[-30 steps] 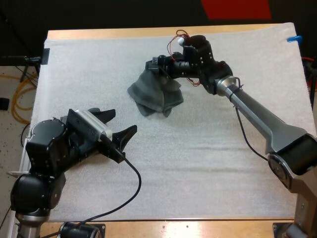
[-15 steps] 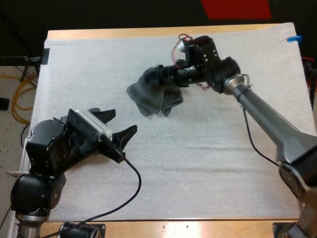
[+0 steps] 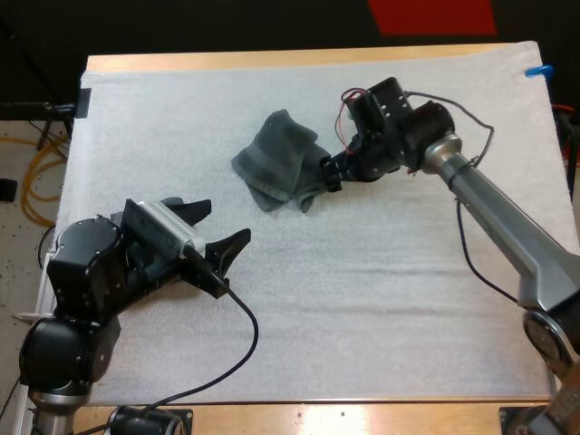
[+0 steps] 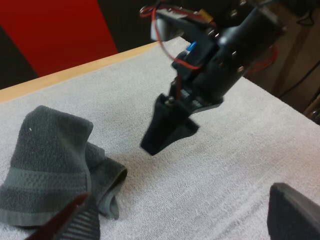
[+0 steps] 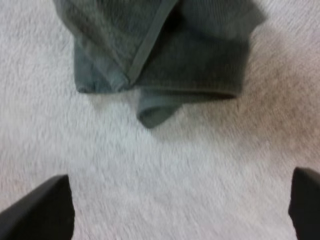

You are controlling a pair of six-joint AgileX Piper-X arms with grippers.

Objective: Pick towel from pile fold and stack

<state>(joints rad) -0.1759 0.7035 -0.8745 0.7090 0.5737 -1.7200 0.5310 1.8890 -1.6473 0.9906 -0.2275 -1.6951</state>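
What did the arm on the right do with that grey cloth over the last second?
The right claw came off the far edge of the crumpled towel and drew back to the towel's right side. It is now open and clear of the cloth. The towel settled in a heap at about the same spot on the white mat. The left claw has not moved and is open.

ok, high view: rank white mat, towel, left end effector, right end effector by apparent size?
1. white mat
2. crumpled towel and left end effector: look alike, and the end effector is nearer the camera, so unranked
3. right end effector
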